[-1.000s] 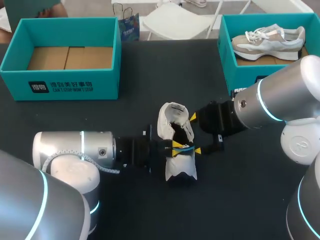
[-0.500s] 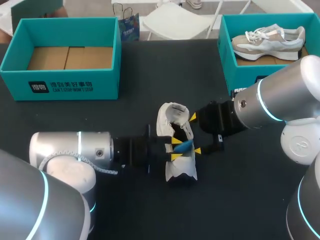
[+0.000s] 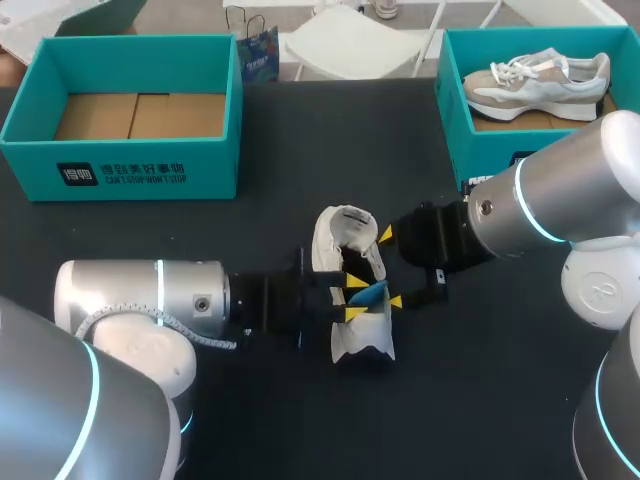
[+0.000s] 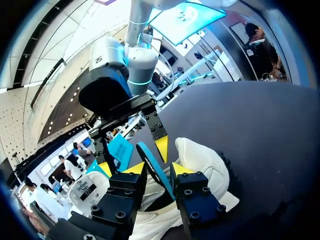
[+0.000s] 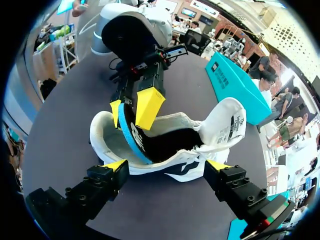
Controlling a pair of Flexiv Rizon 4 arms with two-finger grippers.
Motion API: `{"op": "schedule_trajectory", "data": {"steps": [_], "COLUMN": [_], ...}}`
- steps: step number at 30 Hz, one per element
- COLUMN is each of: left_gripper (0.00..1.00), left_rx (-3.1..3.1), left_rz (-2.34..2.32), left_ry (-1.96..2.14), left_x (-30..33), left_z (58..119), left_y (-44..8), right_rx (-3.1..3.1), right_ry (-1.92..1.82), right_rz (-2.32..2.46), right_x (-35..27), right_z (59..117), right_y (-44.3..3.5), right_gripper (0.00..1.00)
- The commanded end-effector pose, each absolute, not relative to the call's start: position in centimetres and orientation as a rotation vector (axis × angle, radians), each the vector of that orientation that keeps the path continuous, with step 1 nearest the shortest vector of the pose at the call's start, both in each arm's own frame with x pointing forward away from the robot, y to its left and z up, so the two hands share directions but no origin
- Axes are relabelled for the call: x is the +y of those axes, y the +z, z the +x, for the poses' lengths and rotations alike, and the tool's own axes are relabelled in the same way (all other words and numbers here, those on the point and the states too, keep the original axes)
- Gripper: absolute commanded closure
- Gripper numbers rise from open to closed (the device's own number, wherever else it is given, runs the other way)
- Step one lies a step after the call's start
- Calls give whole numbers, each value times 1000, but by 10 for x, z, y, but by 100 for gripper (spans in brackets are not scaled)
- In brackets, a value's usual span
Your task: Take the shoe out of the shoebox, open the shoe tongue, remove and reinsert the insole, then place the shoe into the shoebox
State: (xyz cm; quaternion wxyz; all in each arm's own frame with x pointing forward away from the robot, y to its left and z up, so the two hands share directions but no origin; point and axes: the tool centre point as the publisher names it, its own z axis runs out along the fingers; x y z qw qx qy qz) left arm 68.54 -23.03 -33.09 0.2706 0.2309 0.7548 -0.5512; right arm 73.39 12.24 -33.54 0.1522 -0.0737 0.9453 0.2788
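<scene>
**A:** Mid-table, between the two arms, the white shoe (image 3: 358,340) rests on the black table (image 3: 300,425). Its toe points to the far side and its heel to the near edge. It is well apart from the empty shoebox (image 3: 130,165) at far left and from the right box (image 3: 455,115), which holds a second shoe (image 3: 540,80).

**B:** And the pincers?

**A:** The left gripper (image 3: 352,298) has its fingers drawn narrow on the blue insole (image 3: 372,293), pinching it edge-on right at the shoe's opening. The right gripper (image 3: 390,268) stands wide on the shoe's right side, one tip toward the heel and one toward the toe. It looks like bracing rather than clasping. I cannot tell whether both tips touch.

**B:** How will the pieces handle?

**A:** I'd judge the insole thin, light and floppy. Held by one end, it will likely droop or fold, so a grip near its heel end would suit, with the toe end led in first. The shoe seems light, with a soft upper that gives under pressure and a stiffer sole. The sole's sidewalls or the padded heel collar look like the firm places to take hold.
</scene>
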Motion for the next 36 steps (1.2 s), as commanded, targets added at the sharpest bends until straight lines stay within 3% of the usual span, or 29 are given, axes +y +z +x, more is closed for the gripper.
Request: {"op": "schedule_trajectory", "data": {"steps": [1,30,32,33,34,36], "left_gripper": [70,71,75,82,98,100], "left_rx": [2049,2108,2124,2124,2137,2149], "left_rz": [611,563,567,568,577,587], "left_ry": [-1461,-1378,-1374,-1373,-1366,-1371], "left_x": [-228,-218,-218,-219,-220,-221], "left_z": [681,675,675,675,676,677], "left_y": [-327,-331,-333,-333,-335,-337], "right_rx": [2710,2766,2766,2766,2766,2766], "right_ry": [801,729,729,729,729,729], "right_rz": [-212,-211,-211,-211,-211,-211], "right_x": [122,86,86,86,86,86], "right_z": [733,728,728,728,728,728], "right_y": [-336,-325,-325,-325,-325,-325], "right_gripper": [0,0,0,0,0,0]}}
